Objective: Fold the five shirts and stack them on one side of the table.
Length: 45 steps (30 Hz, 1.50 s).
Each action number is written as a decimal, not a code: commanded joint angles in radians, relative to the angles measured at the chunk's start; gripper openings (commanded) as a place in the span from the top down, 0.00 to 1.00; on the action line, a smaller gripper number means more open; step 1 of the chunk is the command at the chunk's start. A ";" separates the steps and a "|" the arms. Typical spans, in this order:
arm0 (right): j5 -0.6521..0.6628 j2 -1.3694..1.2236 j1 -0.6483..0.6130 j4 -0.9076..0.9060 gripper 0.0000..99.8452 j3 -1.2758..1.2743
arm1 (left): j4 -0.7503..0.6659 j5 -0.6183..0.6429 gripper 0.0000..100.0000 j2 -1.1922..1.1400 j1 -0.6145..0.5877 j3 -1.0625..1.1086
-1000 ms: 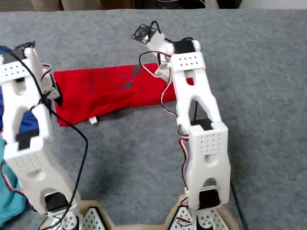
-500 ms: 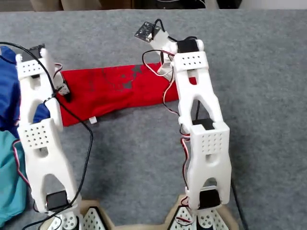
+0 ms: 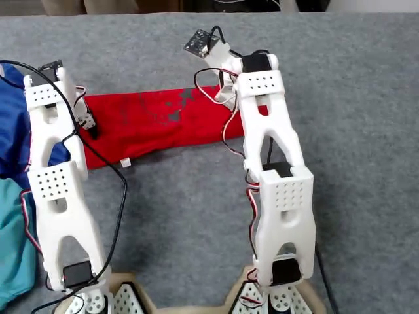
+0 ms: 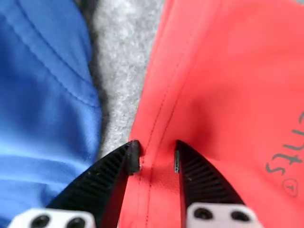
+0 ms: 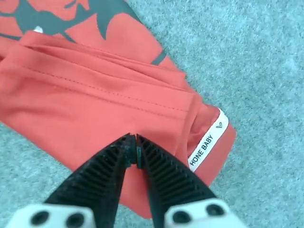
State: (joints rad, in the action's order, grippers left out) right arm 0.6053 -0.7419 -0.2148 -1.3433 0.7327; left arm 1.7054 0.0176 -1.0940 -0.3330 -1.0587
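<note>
Nearest, at 8 o'clock on the table (image 3: 366, 150), noted a teal cloth (image 3: 13, 248), and beyond it, at 9 o'clock, a blue shirt (image 3: 12, 111). Found the red shirt (image 3: 150, 124) folded into a long band across the middle, running 9 to 3 o'clock, with a white tag (image 3: 126, 163) at its near edge. Saw the left gripper (image 4: 154, 159) released, with jaws astride the stitched hem at the band's 9 o'clock end, just beside the blue shirt. Farther off, toward the 3 o'clock end, saw the right gripper (image 5: 136, 149) clenched over the red cloth; could not tell of any fabric nipped. Judged the step to be folding the band end over end. Needed every layer pinched at the left hem, clear of the blue, then carried low toward 3 o'clock with corners matched.
</note>
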 commanded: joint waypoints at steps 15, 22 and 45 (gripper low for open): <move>-0.003 0.010 0.079 0.008 0.99 0.107 | 0.054 -0.003 0.98 0.001 0.132 -0.127; -0.011 0.010 0.226 -0.051 0.99 0.272 | 0.054 -0.002 0.98 0.073 0.244 -0.307; -0.005 0.004 0.556 -0.017 0.99 0.435 | -0.250 0.009 0.98 0.199 0.783 -0.347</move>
State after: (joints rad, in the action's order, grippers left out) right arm 0.6053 -0.7434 0.3115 -1.3909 1.1193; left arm 1.5275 0.0161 -0.9712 0.4112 -1.3932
